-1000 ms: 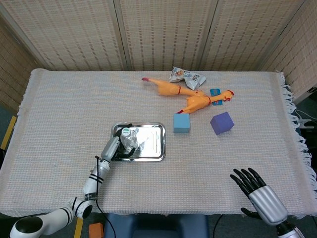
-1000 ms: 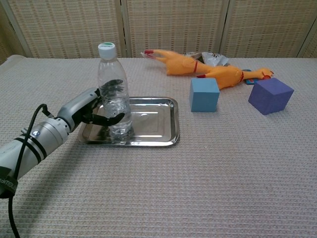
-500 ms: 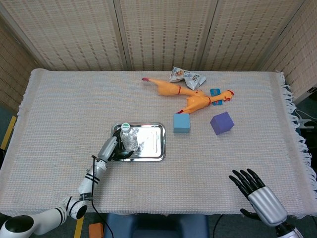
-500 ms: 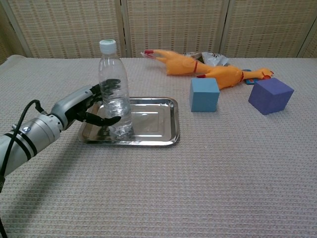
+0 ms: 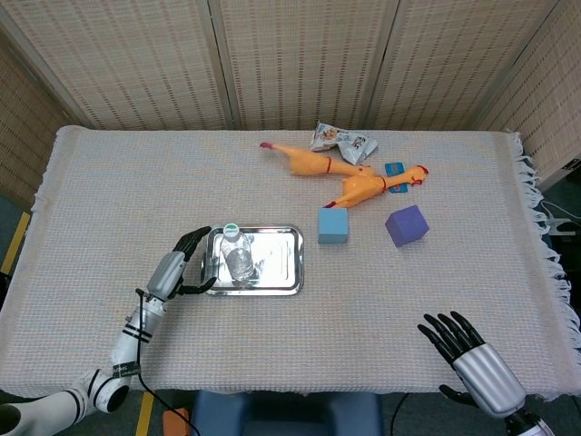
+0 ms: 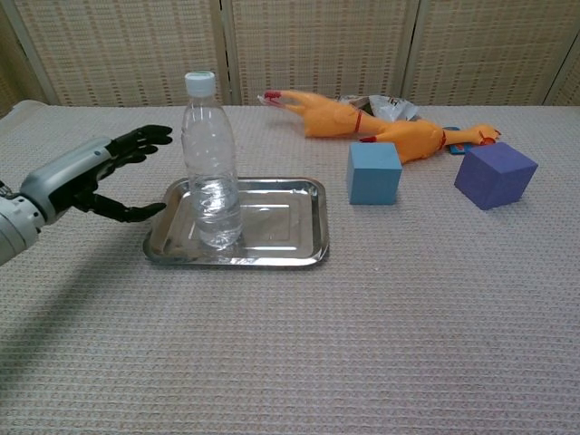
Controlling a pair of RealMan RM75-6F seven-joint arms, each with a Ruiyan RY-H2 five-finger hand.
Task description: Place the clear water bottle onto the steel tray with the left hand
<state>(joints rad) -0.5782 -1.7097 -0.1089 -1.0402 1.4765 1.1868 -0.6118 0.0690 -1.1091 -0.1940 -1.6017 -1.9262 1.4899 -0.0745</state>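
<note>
The clear water bottle (image 6: 211, 163) with a white cap stands upright on the left part of the steel tray (image 6: 281, 227); from the head view the bottle (image 5: 237, 257) sits at the tray's (image 5: 277, 259) left end. My left hand (image 6: 95, 177) hangs open to the left of the bottle, apart from it, fingers spread; the head view shows the same left hand (image 5: 182, 263) just outside the tray's left rim. At the bottom right of the head view, my right hand (image 5: 467, 350) is open with its fingers spread, over the table's front right corner.
Behind and right of the tray stand a light blue cube (image 6: 373, 172) and a purple cube (image 6: 494, 175). Two rubber chickens (image 6: 381, 127) and a crumpled snack bag (image 5: 343, 142) lie at the back. The woven cloth covers the whole table.
My left hand has let go of the bottle and drawn back to the left, off the tray. The bottle stays upright on the tray. The right hand barely moved.
</note>
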